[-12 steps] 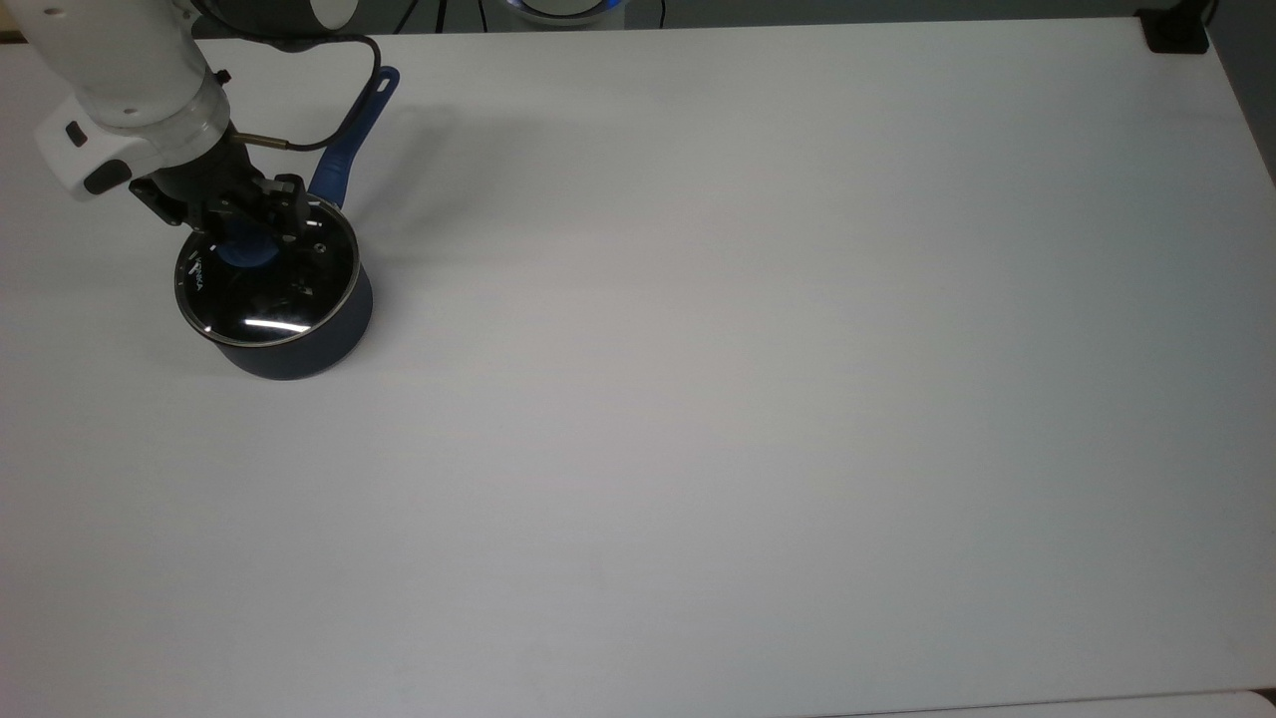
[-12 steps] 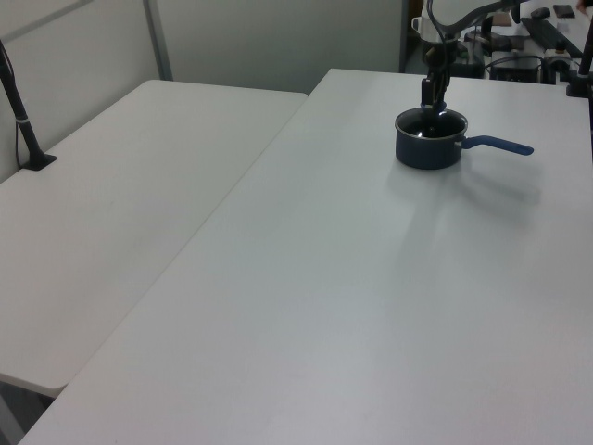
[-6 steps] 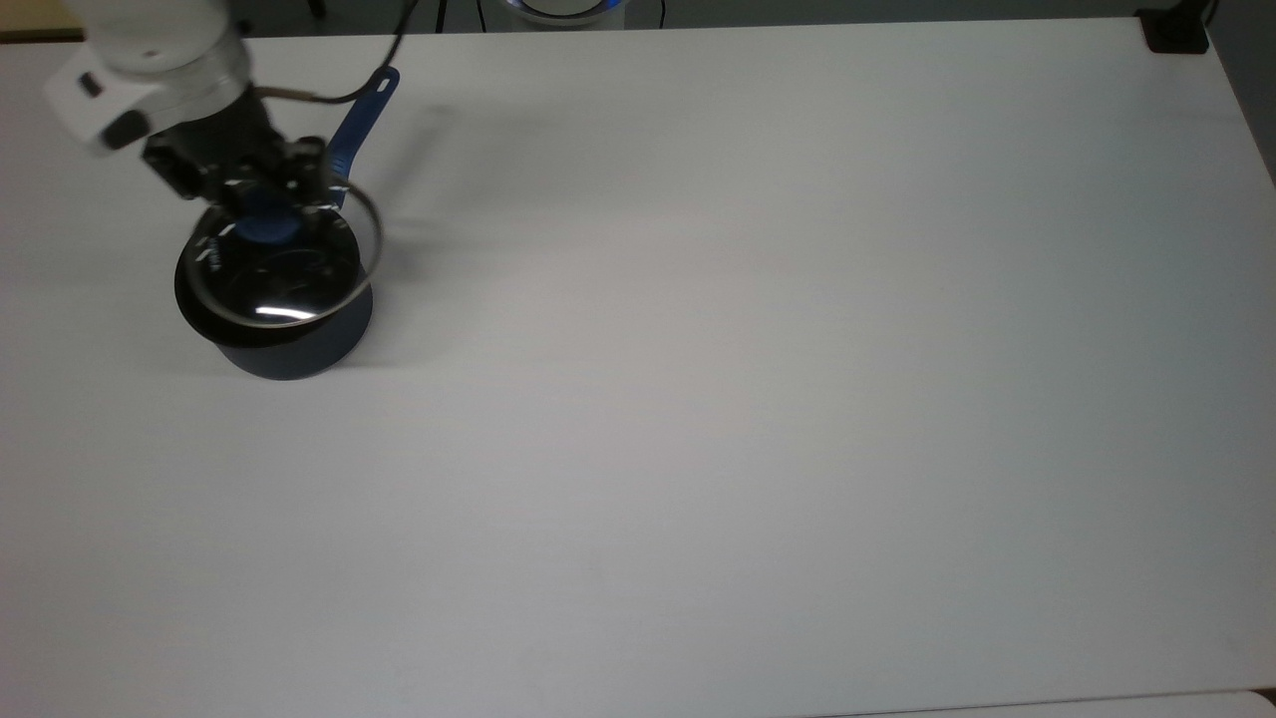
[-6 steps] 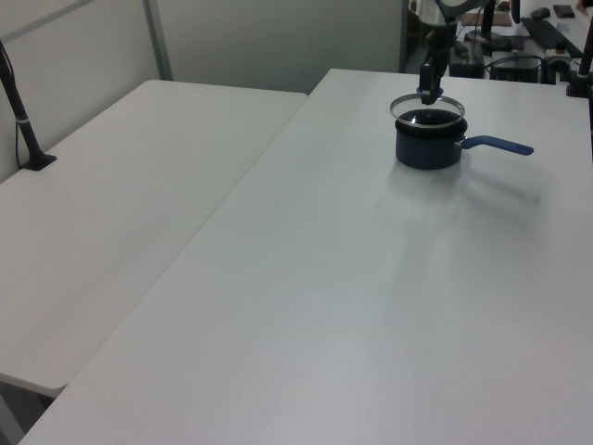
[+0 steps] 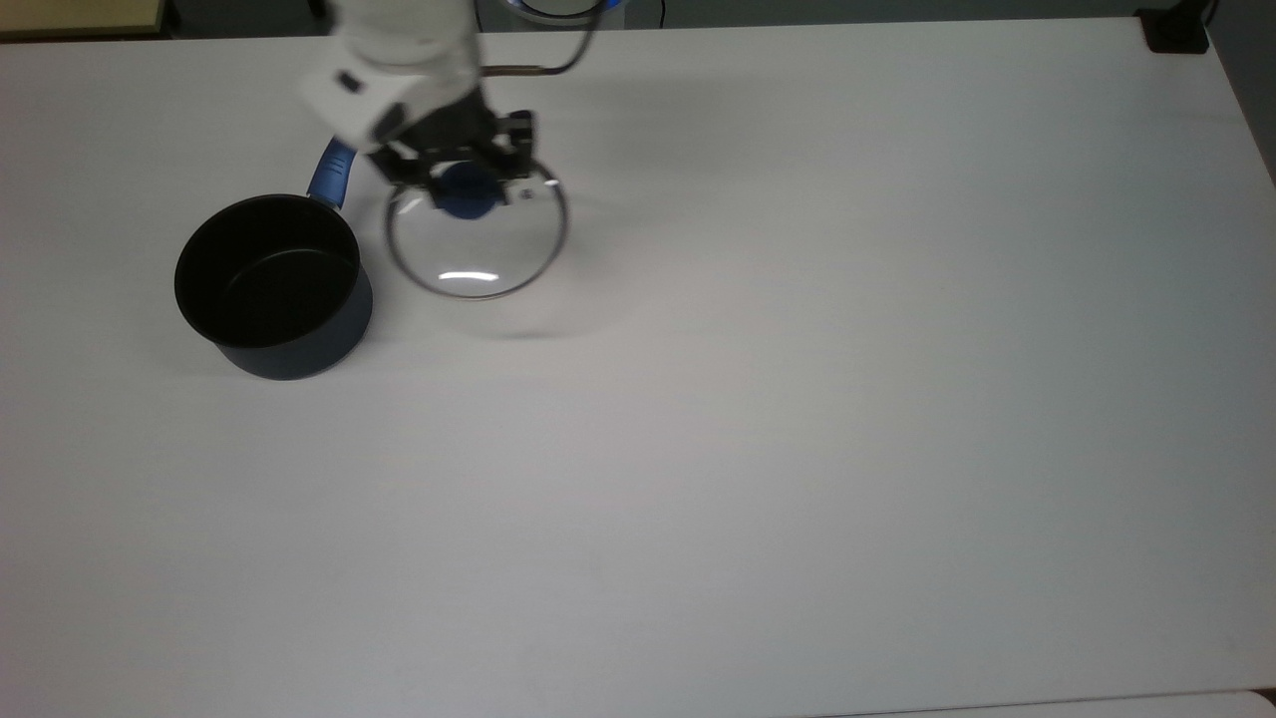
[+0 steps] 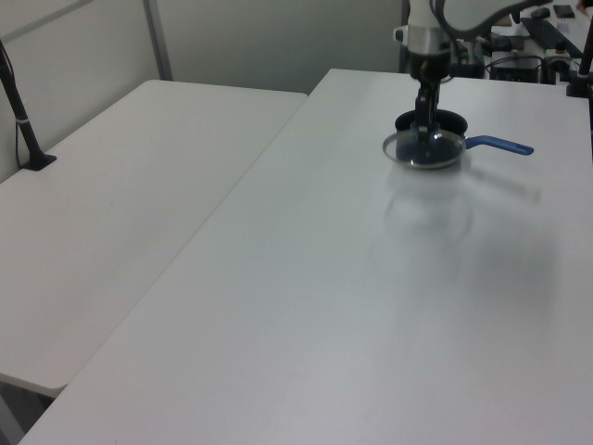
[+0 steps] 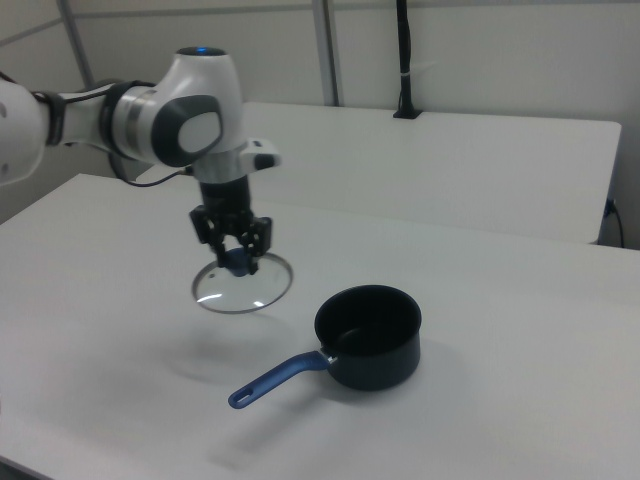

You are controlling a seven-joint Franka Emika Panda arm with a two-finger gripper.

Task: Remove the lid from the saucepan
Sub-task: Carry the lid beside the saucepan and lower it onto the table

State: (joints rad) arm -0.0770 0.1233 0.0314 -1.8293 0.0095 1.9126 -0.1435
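1. Now the gripper (image 5: 469,184) is clamped on the blue knob (image 7: 237,261) of the lid (image 5: 477,239), which hangs in the air just beside the saucepan (image 5: 274,284), fully clear of its rim.
2. Judging by the shadow on the table (image 5: 797,399), the lid is well off the surface; lowering it level and slowly, away from the pan's handle (image 7: 280,379), would likely avoid a clatter.
3. Release should probably wait until the metal rim sits flat, since glass can chip.
4. Materially, the lid is a clear glass disc edged in thin metal; the pan is dark, round and matte black inside, standing near the table's far-left corner in the top view.
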